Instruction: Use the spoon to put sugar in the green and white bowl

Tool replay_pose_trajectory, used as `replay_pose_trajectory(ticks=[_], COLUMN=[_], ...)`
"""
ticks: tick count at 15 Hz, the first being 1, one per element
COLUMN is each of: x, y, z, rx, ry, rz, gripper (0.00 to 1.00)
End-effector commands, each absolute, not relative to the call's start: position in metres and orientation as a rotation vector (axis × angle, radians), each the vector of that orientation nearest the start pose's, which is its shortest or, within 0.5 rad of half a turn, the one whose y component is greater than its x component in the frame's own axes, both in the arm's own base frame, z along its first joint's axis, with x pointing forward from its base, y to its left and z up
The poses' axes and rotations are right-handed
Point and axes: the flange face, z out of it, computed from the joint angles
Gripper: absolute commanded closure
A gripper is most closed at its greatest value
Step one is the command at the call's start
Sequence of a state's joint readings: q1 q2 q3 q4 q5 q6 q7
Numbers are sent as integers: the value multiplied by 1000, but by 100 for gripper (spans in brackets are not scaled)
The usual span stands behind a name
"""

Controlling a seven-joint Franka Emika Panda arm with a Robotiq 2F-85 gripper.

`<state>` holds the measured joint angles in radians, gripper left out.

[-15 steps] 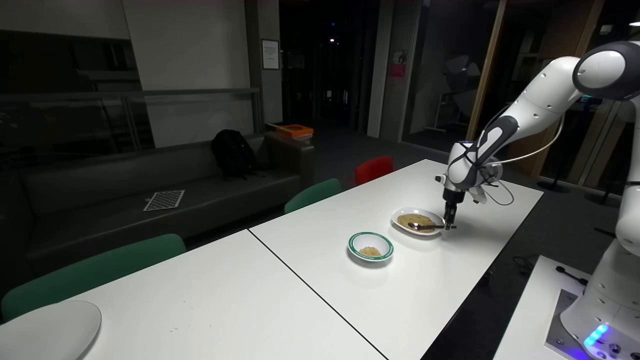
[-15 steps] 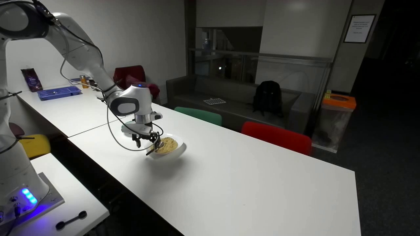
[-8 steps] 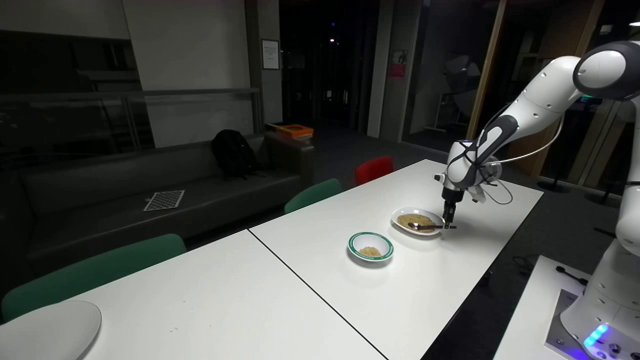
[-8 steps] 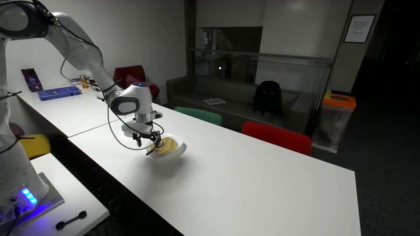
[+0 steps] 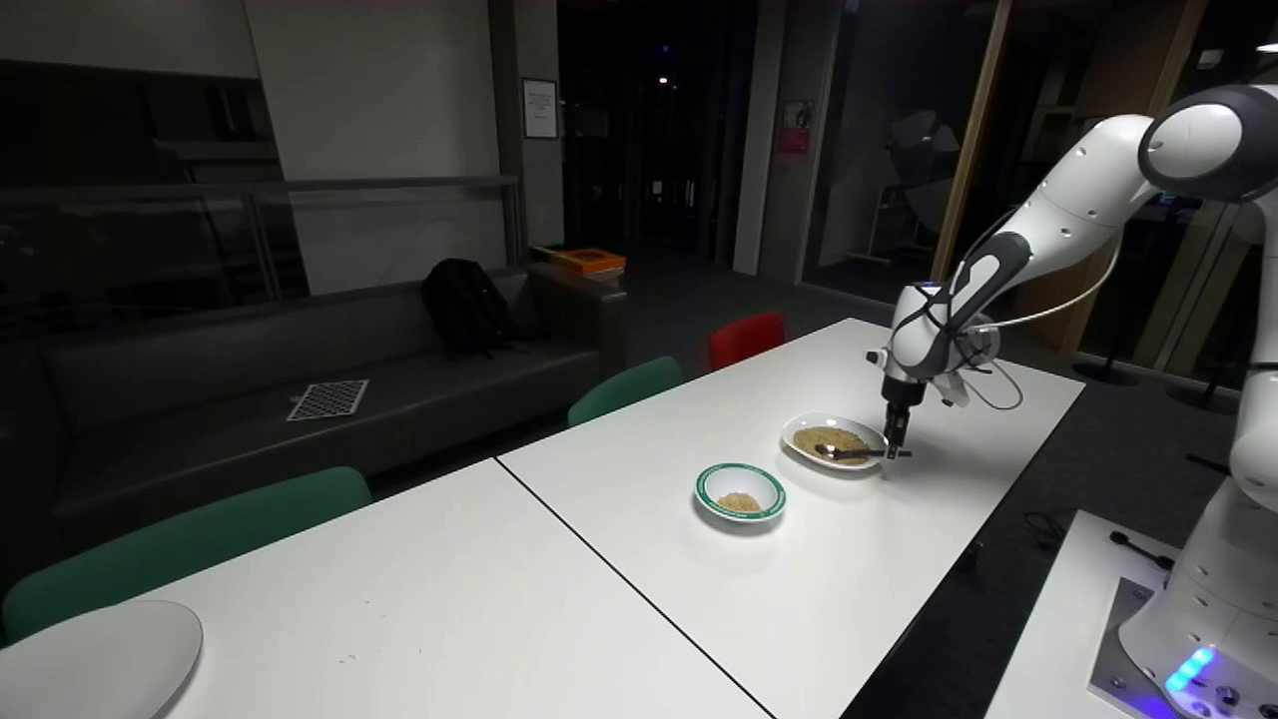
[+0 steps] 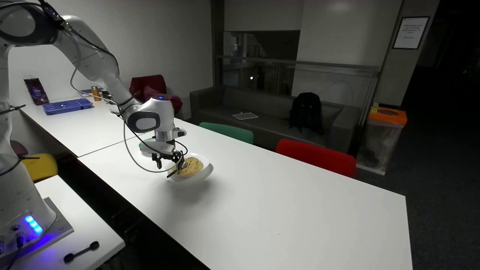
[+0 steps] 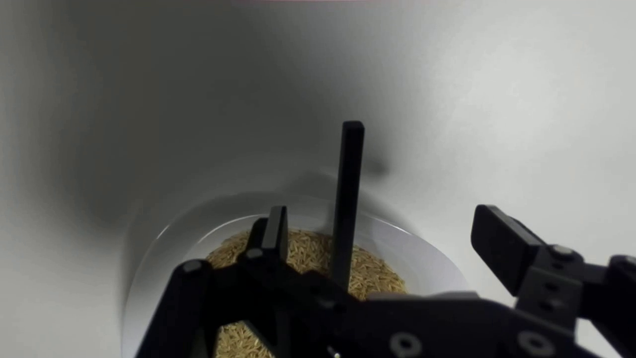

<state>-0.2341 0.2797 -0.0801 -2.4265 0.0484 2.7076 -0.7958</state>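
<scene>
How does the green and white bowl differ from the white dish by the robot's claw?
The green and white bowl has a green rim; the white dish is plain. The bowl holds a small heap of tan grains; the dish holds a wider spread. The spoon reaches into the dish; the bowl has none. Both stand on the white table.

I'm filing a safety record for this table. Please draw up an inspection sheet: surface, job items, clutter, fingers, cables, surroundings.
Surface: white table, dark seam, small specks.
Spoon: head over tan grains in the white dish, handle past its rim.
Green and white bowl: upright, apart from the dish, small tan heap inside.
Clutter: pale plate, blue tray, dark packet.
Fingers: spread apart; spoon handle shows between them, not held.
Cables: pale cable loops near the fingers; contact unclear.
Surroundings: sofa with backpack, red chair.
</scene>
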Motion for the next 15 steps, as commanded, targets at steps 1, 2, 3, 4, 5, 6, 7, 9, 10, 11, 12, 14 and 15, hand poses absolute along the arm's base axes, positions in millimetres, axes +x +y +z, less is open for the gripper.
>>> replay_pose_trajectory(ticks=[1, 2, 3, 4, 5, 6, 7, 9, 10, 11, 12, 14, 15], x=[474, 476, 477, 478, 480, 481, 482, 484, 485, 486, 487, 489, 490], y=[-158, -159, -159, -160, -162, -163, -164, -166, -167, -168, -169, -170, -171], z=[193, 192, 191, 189, 187, 184, 182, 178, 177, 176, 175, 175, 175], rx=[-3076, -3076, -3076, -3076, -3075, -3074, -3075, -3075, -3076, -3078, -3078, -3081, -3083], ry=[-680, -679, -678, -675, -671, -667, -663, -660, -659, -657, -656, -654, -652], rz=[2, 3, 5, 9, 12, 17, 22, 31, 32, 33, 34, 35, 34], gripper=[0, 0, 0, 0, 0, 0, 0, 0, 0, 0, 1, 1, 1])
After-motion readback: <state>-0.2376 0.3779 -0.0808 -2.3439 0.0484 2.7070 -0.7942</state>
